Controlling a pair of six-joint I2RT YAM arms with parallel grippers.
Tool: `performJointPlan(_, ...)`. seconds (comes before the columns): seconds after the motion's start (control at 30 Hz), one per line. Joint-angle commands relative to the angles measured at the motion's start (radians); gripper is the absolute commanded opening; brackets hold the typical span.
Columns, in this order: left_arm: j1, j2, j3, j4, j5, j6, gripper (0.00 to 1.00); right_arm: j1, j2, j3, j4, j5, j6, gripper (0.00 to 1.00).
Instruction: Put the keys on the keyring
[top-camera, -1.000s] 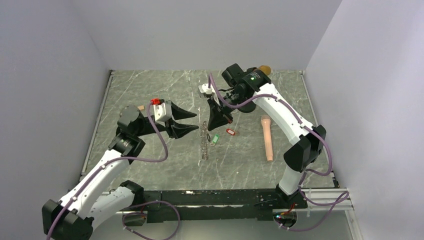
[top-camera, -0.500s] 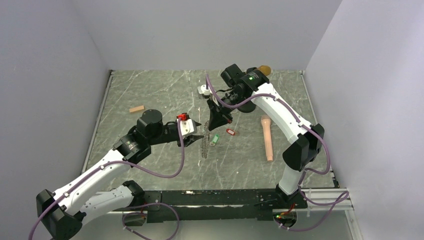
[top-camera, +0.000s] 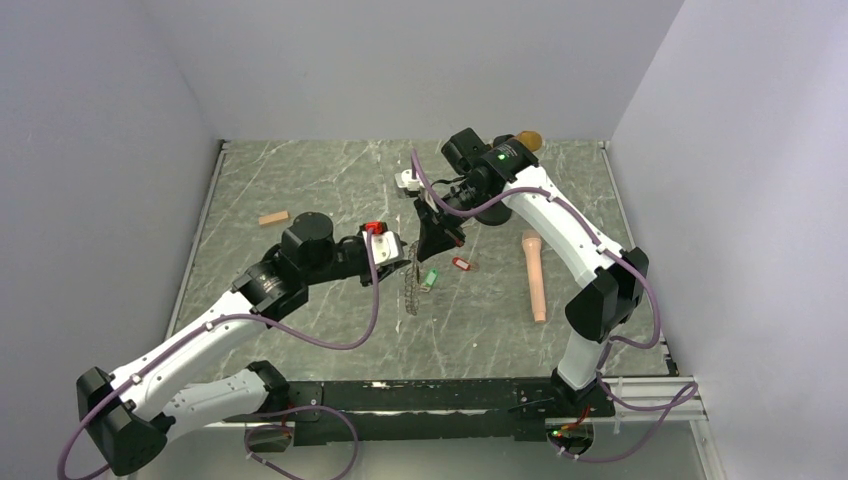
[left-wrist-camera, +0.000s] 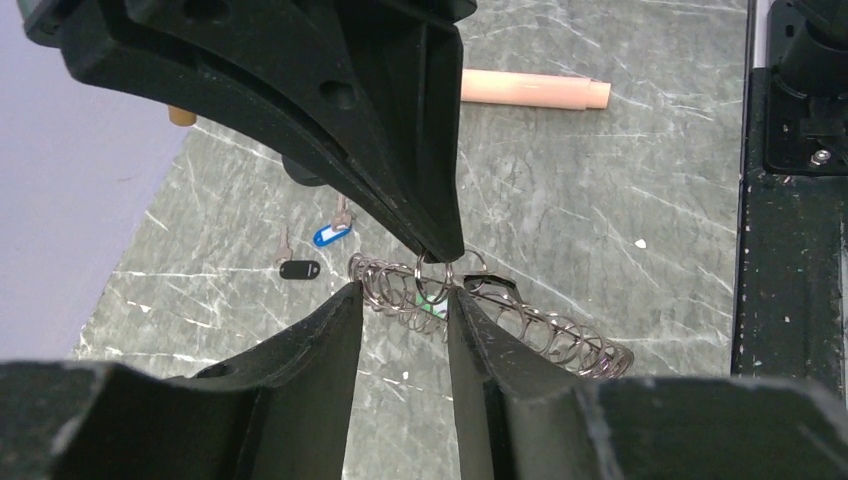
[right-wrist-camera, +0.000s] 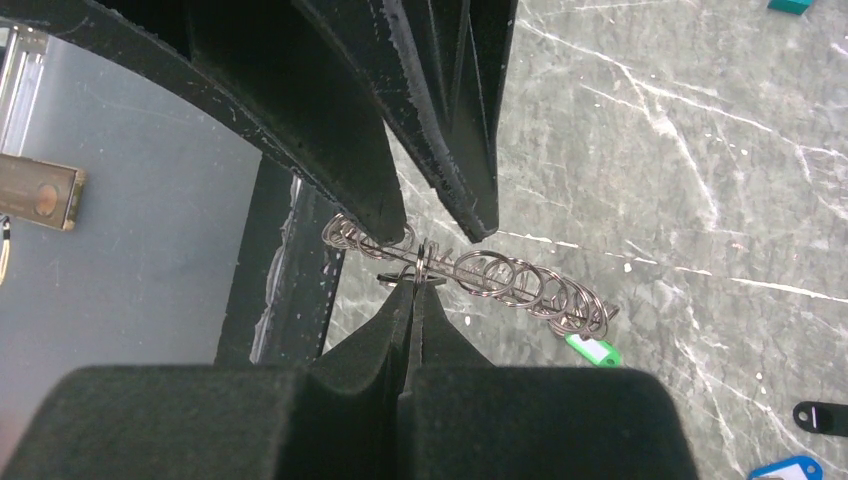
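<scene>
Pinching keyring (right-wrist-camera: 500, 280) tight: right gripper (right-wrist-camera: 416, 287) | left gripper (left-wrist-camera: 403, 296) narrowly parted, straddling it | green-tagged key (right-wrist-camera: 590, 350) alongside

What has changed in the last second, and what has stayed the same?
The left hand swung right, away from the wooden block, and now straddles the keyring, open, gripping nothing. The right hand stayed shut on the keyring; the loose keys did not move.
</scene>
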Motion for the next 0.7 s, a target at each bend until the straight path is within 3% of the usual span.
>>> performJointPlan(0.0,-0.016,0.013,0.047,0.004,0.002,-0.002,0.4,0.003,-0.001,0.028,0.003,-0.023,0.004,0.0)
performJointPlan(0.43,-0.032,0.056,0.076,-0.014,0.003,0.0,0.27,0.004,-0.004,0.02,0.007,-0.026,0.004,0.0)
performJointPlan(0.57,-0.032,0.068,0.093,-0.046,0.017,0.008,0.17,0.005,-0.004,0.025,0.005,-0.028,0.004,0.0)
performJointPlan(0.67,-0.031,0.074,0.1,-0.068,0.027,0.012,0.02,0.005,-0.005,0.024,0.003,-0.031,0.001,0.0)
